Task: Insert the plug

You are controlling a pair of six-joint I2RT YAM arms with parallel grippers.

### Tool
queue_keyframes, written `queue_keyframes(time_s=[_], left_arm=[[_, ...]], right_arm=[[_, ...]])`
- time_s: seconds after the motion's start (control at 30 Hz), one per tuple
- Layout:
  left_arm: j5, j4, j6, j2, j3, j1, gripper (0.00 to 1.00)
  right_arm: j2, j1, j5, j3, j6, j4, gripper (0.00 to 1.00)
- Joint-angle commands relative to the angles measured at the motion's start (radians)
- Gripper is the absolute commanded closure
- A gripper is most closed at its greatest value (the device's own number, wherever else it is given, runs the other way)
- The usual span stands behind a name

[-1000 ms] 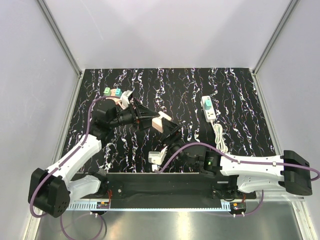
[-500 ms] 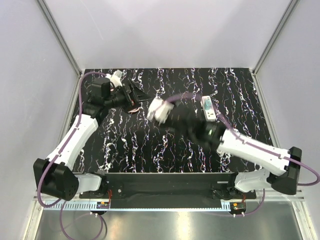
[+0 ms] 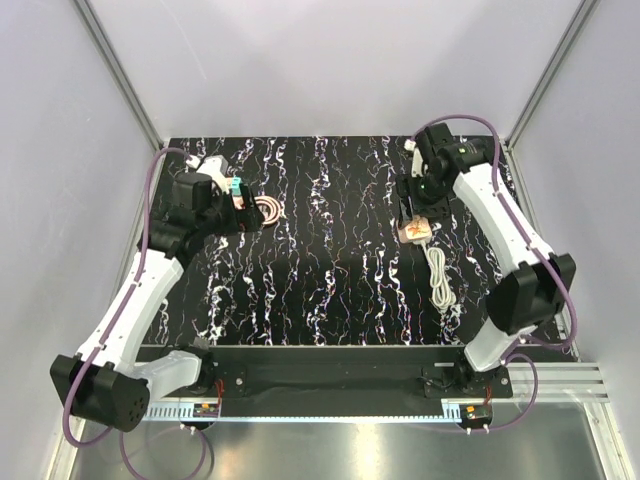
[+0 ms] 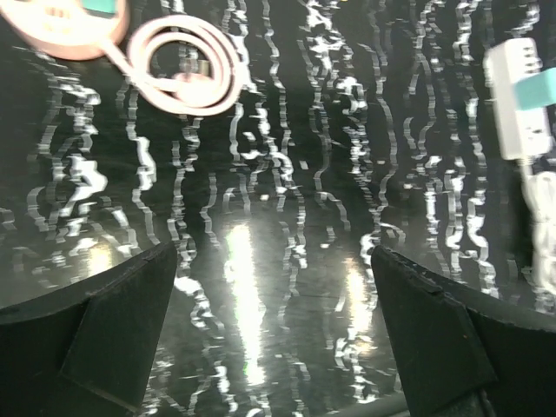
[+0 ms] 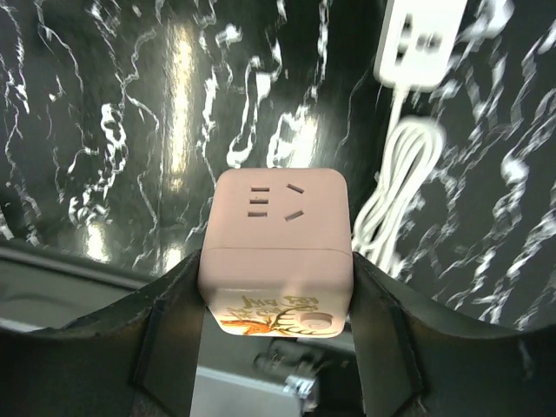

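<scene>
Peach plastic fills the right wrist view: the plug [image 5: 276, 234] is clamped between the two fingers of the right tool [image 5: 276, 300], one finger pressed to each side. Its socket face is turned toward the camera and its pin side is hidden.

The white power strip [image 5: 421, 39] lies on the black marbled worktop [image 3: 330, 270], and in that same view it sits beyond the plug and off to the upper right, not under it. Seen from above, the plug hangs near the strip's cord end, just beside where the bundled white cord [image 5: 395, 195] leaves it. Whether plug and strip touch I cannot tell.

The strip's long axis runs away from the arm bases, roughly in line with the cord, so the sockets lie along that line, farther from the bases than the plug. By my reading, the next move depends on carrying the plug along that axis until it is over a socket, with the hidden pins squared to the slots.

The left tool [image 4: 278, 321] is spread open and holds nothing. It is well apart from the strip, across the worktop, near a coiled pinkish cable [image 4: 187, 65] and a flat tan disc [image 4: 74, 17]. The right arm is much the nearer.
</scene>
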Motion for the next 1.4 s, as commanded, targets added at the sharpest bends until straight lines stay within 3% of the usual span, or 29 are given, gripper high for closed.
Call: queue_keyframes(time_s=[0.0, 0.3, 0.77, 0.93, 1.37], left_arm=[[-0.059, 0.027, 0.083, -0.047, -0.043, -0.003, 0.01], [0.044, 0.061, 0.084, -0.038, -0.097, -0.012, 0.01], [0.095, 0.089, 0.081, -0.028, -0.124, -0.018, 0.01], [0.109, 0.104, 0.087, -0.028, -0.134, -0.018, 0.01], [0.146, 0.101, 0.086, 0.008, -0.132, -0.018, 0.01]], right_arm=[[0.061, -0.06, -0.147, 0.063, 0.086, -0.126, 1.0], [0.212, -0.195, -0.242, 0.161, -0.015, -0.144, 1.0], [0.426, -0.236, -0.035, 0.313, -0.181, -0.17, 1.0], [0.505, -0.264, -0.049, 0.346, -0.187, -0.17, 1.0], [0.529, -0.284, -0.103, 0.353, -0.207, -0.169, 1.0]])
